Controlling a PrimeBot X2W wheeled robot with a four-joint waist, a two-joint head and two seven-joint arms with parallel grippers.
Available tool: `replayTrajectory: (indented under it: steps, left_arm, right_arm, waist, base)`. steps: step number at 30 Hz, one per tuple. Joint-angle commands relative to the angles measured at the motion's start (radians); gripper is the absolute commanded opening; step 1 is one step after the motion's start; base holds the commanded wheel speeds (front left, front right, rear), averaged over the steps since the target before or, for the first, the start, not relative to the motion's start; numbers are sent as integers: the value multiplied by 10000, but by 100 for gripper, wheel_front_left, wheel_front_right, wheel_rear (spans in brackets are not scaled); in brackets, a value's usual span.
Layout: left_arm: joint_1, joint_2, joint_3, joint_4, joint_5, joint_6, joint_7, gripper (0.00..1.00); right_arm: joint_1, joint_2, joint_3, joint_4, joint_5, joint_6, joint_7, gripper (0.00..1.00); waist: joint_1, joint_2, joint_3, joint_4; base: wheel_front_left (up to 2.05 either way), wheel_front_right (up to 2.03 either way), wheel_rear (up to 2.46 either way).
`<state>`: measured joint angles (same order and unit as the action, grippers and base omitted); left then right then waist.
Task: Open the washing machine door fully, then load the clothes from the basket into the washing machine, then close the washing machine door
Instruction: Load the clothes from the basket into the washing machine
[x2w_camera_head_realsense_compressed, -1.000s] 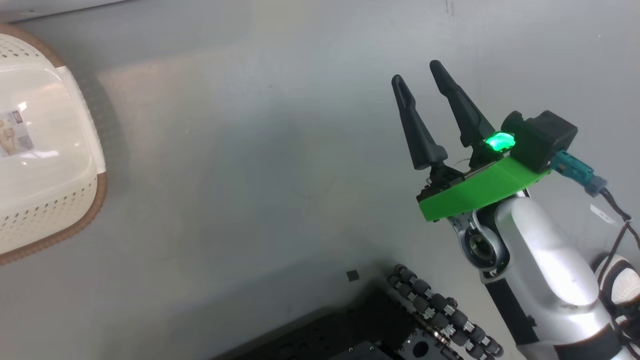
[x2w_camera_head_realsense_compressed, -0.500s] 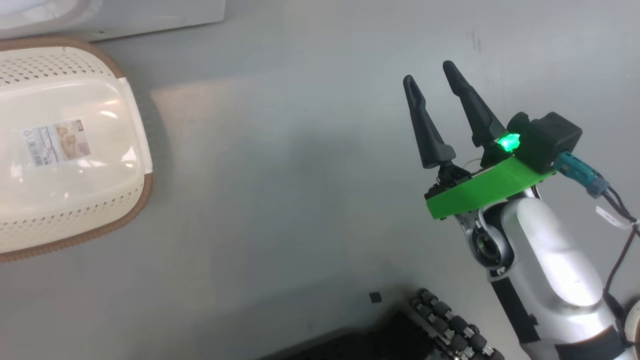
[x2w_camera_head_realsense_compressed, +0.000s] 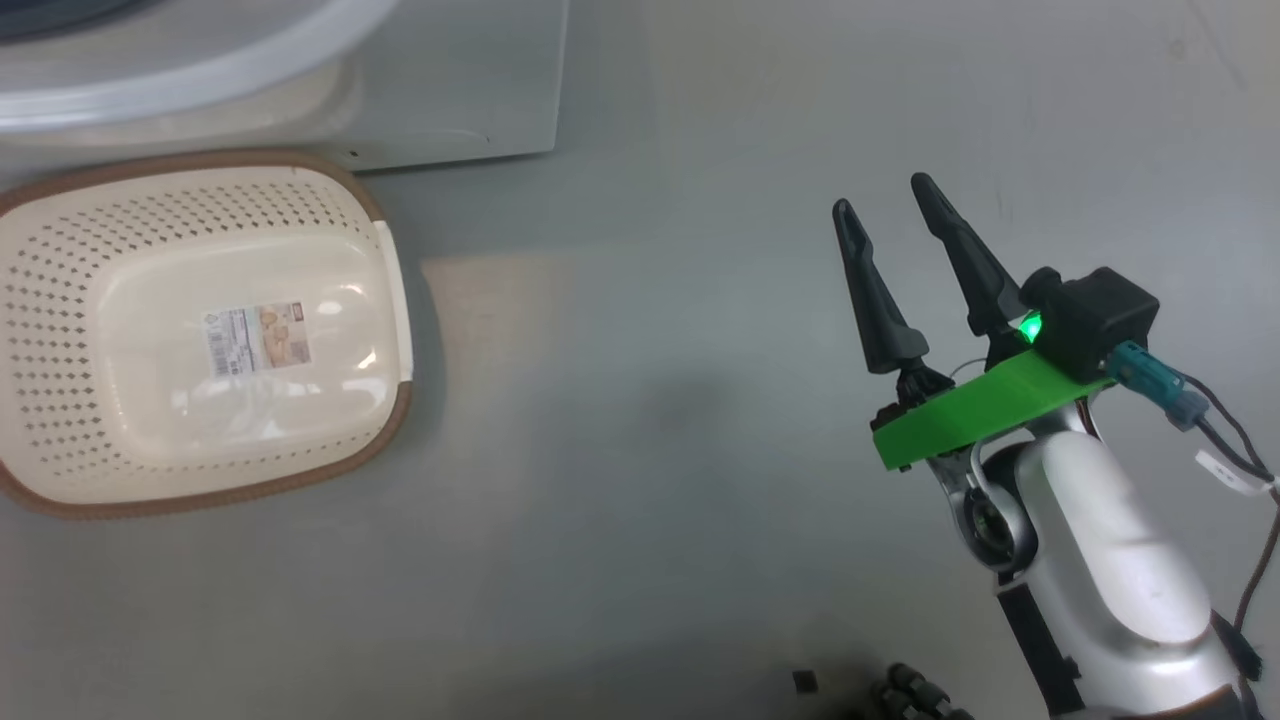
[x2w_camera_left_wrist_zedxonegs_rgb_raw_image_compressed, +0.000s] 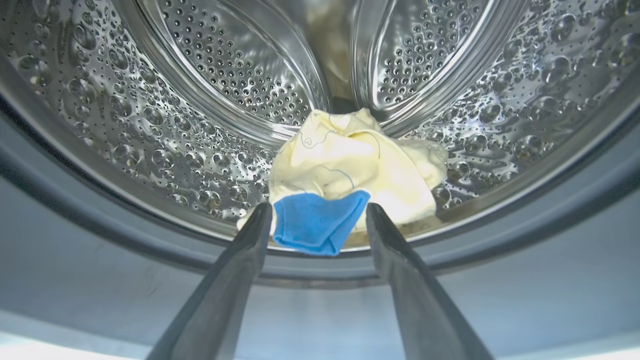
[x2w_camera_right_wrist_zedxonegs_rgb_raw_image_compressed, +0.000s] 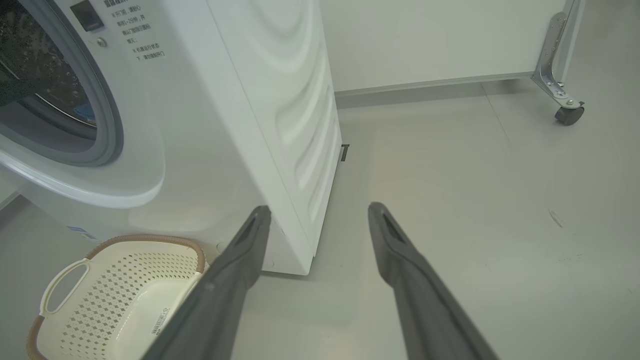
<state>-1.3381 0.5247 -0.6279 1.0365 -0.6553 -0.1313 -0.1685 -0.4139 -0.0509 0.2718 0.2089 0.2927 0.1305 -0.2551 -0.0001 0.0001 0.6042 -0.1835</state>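
My left claw (x2w_camera_left_wrist_zedxonegs_rgb_raw_image_compressed: 318, 207) hangs released before crumpled cream-yellow, blue-patched clothes (x2w_camera_left_wrist_zedxonegs_rgb_raw_image_compressed: 360, 165); my right claw (x2w_camera_head_realsense_compressed: 882, 193) is released too. The print on the cream perforated plastic basket's (x2w_camera_head_realsense_compressed: 60, 300) sticker (x2w_camera_head_realsense_compressed: 257, 338) is illegible.

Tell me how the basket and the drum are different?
The basket is cream plastic with a brown rim; the drum is shiny steel. The basket is empty; the drum has the clothes lying in it. The basket is a rounded rectangle; the drum is round. Both are dotted with lots of little holes.
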Motion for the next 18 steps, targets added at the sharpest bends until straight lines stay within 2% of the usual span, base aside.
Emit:
replayTrajectory:
  steps: [1, 13, 15, 18]
  left_arm:
    - [-130, 530, 176, -243, -127, 6, -112, 100]
    - [2411, 539, -209, -1775, -916, 21, -694, 100]
    - [2881, 552, -166, -2164, -986, 101, -766, 100]
    - [3983, 571, -89, -3152, -1077, 444, -857, 100]
  right_arm:
    - [293, -7, 101, -210, -49, 2, -67, 100]
    - [865, -320, -298, -58, -106, 2, -67, 100]
    - [985, -350, -374, -52, -102, 2, -67, 100]
    - [1266, -397, -466, -52, -110, 2, -67, 100]
  waist:
    - [1, -1, -469, 326]
    - [1, -1, -2195, 1035]
    - [1, -1, -2464, 1115]
    - [1, -1, -3035, 1246]
  base:
    - [0, 0, 0]
    - [0, 0, 0]
    - [0, 0, 0]
    - [0, 0, 0]
